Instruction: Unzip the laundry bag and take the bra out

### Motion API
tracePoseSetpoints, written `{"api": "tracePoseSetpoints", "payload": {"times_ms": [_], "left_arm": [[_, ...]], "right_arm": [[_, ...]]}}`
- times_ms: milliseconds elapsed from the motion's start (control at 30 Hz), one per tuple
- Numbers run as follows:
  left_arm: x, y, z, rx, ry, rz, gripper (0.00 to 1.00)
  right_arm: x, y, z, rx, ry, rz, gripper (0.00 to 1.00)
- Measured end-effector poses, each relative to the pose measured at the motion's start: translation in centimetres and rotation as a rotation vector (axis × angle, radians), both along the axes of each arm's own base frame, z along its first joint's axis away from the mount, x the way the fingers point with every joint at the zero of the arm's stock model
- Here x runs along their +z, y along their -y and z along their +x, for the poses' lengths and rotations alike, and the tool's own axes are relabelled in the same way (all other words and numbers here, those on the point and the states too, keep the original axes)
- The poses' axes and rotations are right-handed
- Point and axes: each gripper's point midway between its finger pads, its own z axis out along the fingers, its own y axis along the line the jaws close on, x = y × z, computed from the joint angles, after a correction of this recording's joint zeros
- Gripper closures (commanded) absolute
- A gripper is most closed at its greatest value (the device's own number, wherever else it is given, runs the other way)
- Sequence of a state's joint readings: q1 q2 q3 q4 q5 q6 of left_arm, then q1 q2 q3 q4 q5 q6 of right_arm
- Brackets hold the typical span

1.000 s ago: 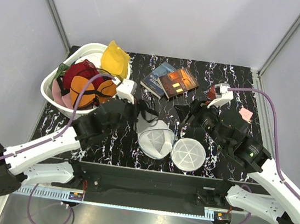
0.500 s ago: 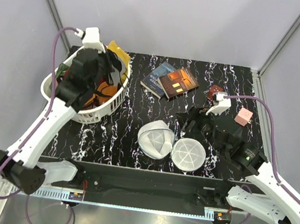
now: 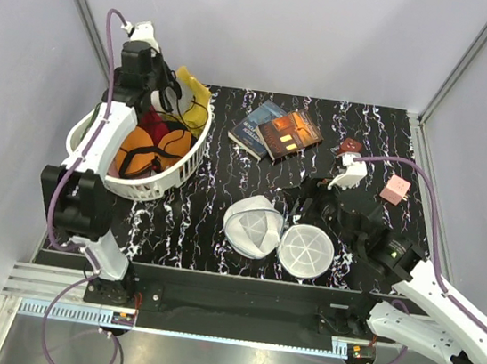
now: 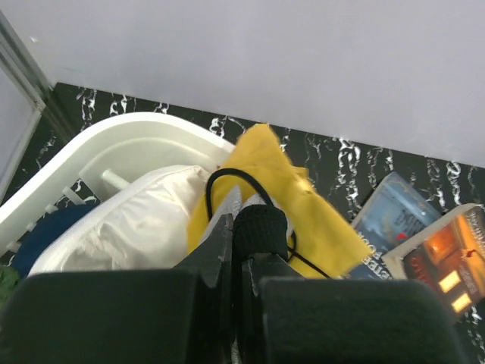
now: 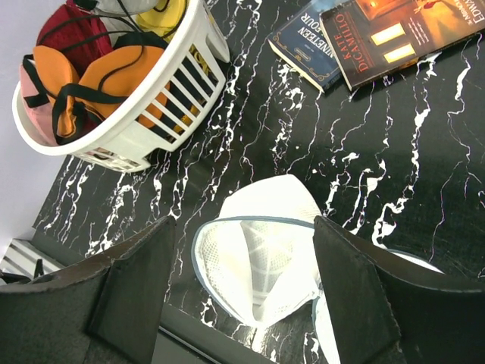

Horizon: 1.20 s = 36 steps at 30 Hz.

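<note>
The laundry bag (image 3: 254, 226) lies open on the black marbled table, its white mesh mouth facing up and its flat disc end (image 3: 306, 250) folded out to the right. It looks empty in the right wrist view (image 5: 261, 265). My left gripper (image 3: 151, 87) is raised over the back of the white basket, shut on the grey bra (image 4: 261, 227), whose thin strap (image 4: 220, 176) loops out above the jaws. My right gripper (image 3: 301, 206) hovers open just behind the bag, and in the right wrist view (image 5: 244, 225) its fingers stand either side of the bag without touching it.
The white slotted basket (image 3: 173, 168) at the back left holds an orange-cupped bra (image 5: 114, 72), red, yellow (image 4: 303, 205) and white (image 4: 129, 224) cloths. Two books (image 3: 277, 131) lie at the back centre. A small pink block (image 3: 395, 189) and a dark red object (image 3: 351, 146) sit at the right.
My left arm has swung from beside the laundry bag up and left to over the basket, carrying the grey bra with it. The right gripper has shifted slightly near the bag.
</note>
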State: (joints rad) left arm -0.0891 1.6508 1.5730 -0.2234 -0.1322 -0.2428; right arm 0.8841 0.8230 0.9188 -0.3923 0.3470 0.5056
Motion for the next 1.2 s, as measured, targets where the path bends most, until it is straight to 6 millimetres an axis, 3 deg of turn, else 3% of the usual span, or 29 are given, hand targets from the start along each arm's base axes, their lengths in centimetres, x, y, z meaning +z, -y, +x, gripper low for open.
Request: {"api": "tracePoseSetpoints", "payload": {"times_ms": [167, 200, 233, 267, 367, 400, 500, 733, 1033, 1200], "left_arm": [[-4.1, -2.9, 2.2, -0.029, -0.072, -0.031, 1.00], [-4.7, -3.3, 2.4, -0.027, -0.086, -0.037, 0.94], [-5.2, -3.9, 2.4, -0.022, -0.099, -0.044, 0.85], [-5.7, -4.6, 2.3, -0.015, -0.113, -0.052, 0.59], [-6.0, -5.6, 2.0, 0.002, -0.123, -0.069, 0.29], [-6.1, -5.7, 1.9, 0.006, -0.126, -0.072, 0.14], [-6.5, -5.7, 1.3, 0.018, -0.139, -0.096, 0.01], [-5.0, -5.4, -1.0, 0.050, -0.137, -0.138, 0.01], [-0.3, -4.5, -6.9, 0.053, -0.044, -0.198, 0.01], [-0.1, -2.8, -10.5, -0.012, -0.040, -0.242, 0.01]], "right_arm": [[-0.6, -0.2, 0.2, -0.002, -0.016, -0.009, 0.19], [-0.7, -0.3, 0.2, -0.002, -0.019, -0.012, 0.19], [-0.9, -0.4, 0.3, -0.003, -0.023, -0.015, 0.18], [-1.0, -0.4, 0.3, -0.003, -0.026, -0.018, 0.18], [-1.4, -0.6, 0.4, -0.004, -0.037, -0.026, 0.18], [-1.5, -0.7, 0.5, -0.004, -0.040, -0.027, 0.18], [-1.6, -0.7, 0.5, -0.005, -0.044, -0.025, 0.18], [-1.9, -0.5, 0.2, -0.009, -0.051, -0.018, 0.17], [-2.5, -0.4, 0.3, -0.015, -0.064, -0.032, 0.14], [-4.4, -0.5, 1.4, -0.042, -0.110, -0.073, 0.14]]}}
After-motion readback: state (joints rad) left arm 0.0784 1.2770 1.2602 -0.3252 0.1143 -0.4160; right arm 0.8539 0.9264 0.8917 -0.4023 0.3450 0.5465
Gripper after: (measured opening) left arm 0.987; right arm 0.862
